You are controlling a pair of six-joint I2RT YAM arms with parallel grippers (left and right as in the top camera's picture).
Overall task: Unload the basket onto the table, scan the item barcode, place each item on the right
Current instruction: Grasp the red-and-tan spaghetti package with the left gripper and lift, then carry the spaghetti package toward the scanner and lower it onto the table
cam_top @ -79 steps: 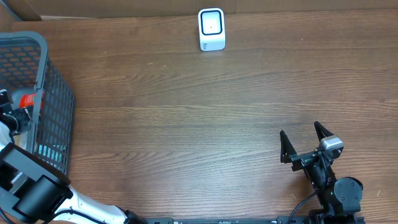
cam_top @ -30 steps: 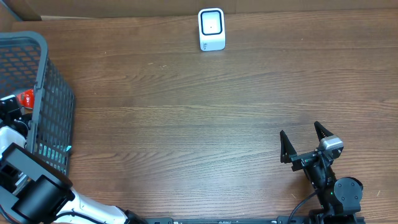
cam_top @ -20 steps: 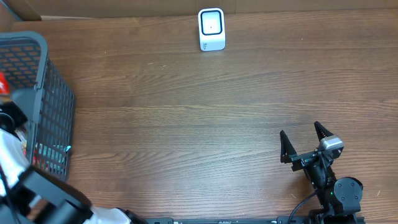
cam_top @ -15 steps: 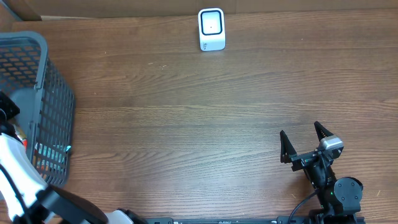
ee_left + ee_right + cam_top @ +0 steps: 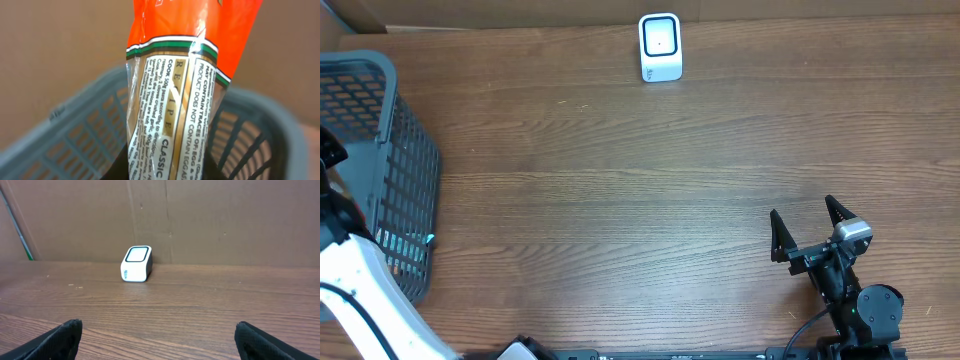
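Observation:
In the left wrist view an orange and white packet (image 5: 175,85) with printed recipe text fills the middle, and my left gripper (image 5: 165,174) is shut on its lower end, held above the grey basket (image 5: 75,145). No barcode shows on the face I see. Overhead, only the white left arm (image 5: 355,285) shows at the left edge, beside the basket (image 5: 410,150). The white scanner (image 5: 660,47) stands at the table's far edge and also shows as the scanner (image 5: 136,264) in the right wrist view. My right gripper (image 5: 810,228) rests open near the front right, nothing between its fingers.
A brown cardboard wall (image 5: 200,215) runs behind the scanner. Wooden table (image 5: 640,190) stretches between basket and right arm. More goods lie in the basket's bottom (image 5: 390,245).
My left arm has risen out of the basket with the packet and shifted toward the left edge of the overhead view. The right arm has not moved.

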